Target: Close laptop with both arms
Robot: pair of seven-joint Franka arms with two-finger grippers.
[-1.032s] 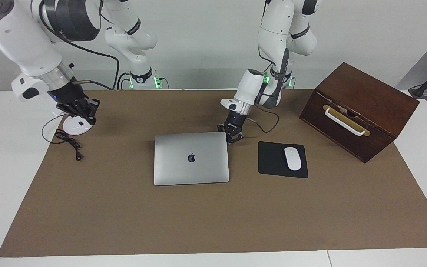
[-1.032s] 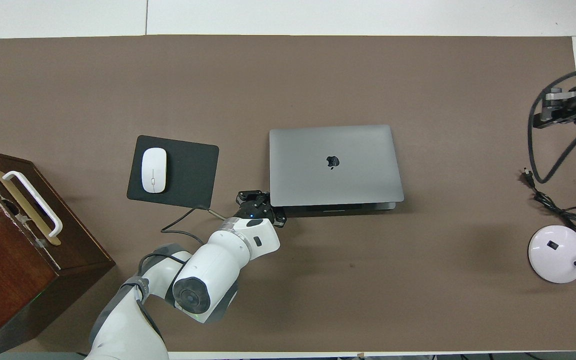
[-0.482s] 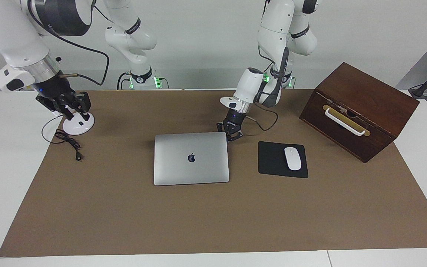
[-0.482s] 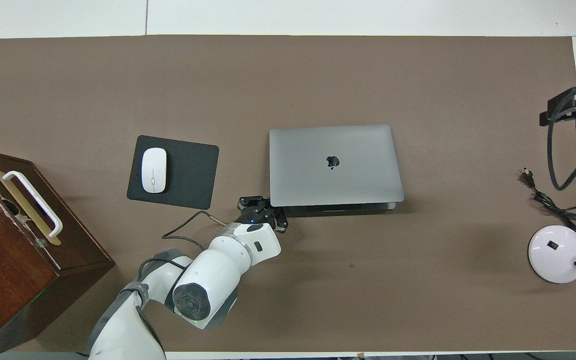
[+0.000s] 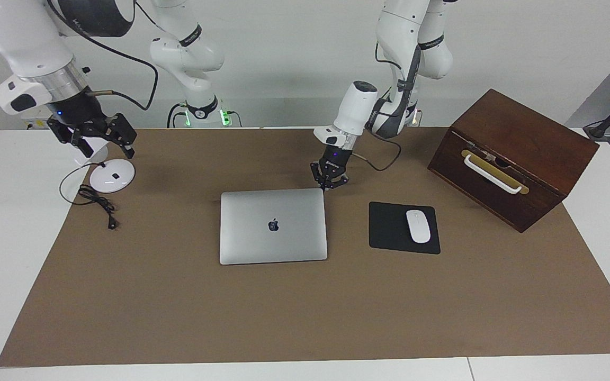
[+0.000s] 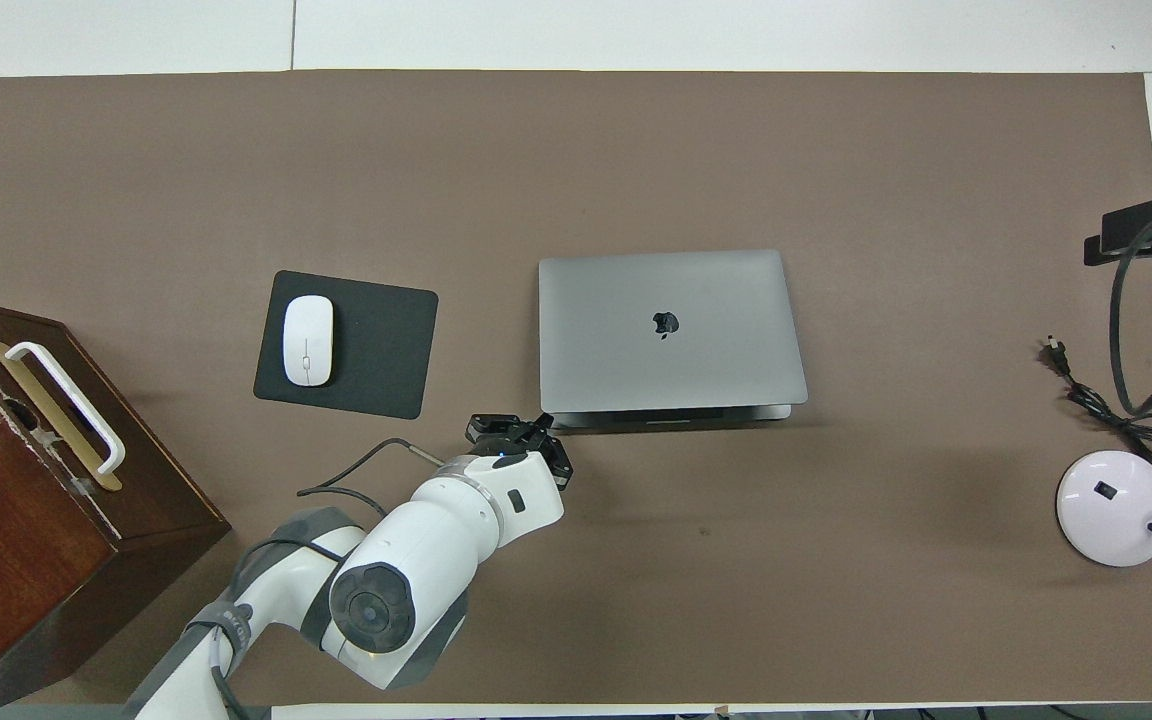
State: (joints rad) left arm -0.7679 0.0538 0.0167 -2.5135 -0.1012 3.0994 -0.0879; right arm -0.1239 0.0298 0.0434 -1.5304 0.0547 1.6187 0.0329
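The laptop [image 5: 273, 226] is lying flat on the brown mat [image 5: 305, 317], near the middle of the tabletop, its lid down with the logo facing up. From overhead a thin dark slit is showing along the edge nearest the robots, so I cannot tell whether the lid is fully seated.

The left gripper [image 5: 329, 182] is hanging clenched and empty just above the mat, beside the laptop's corner nearest the robots on the left arm's side, not touching it. The right gripper [image 5: 105, 138] is hovering released, fingers spread and holding nothing, over the mat's edge at the right arm's end of the tabletop, well apart from the laptop.

Judging by this, the closing is looking essentially done; what may be remaining is a final press on the lid, if that slit is a real gap, and pulling both arms clear.
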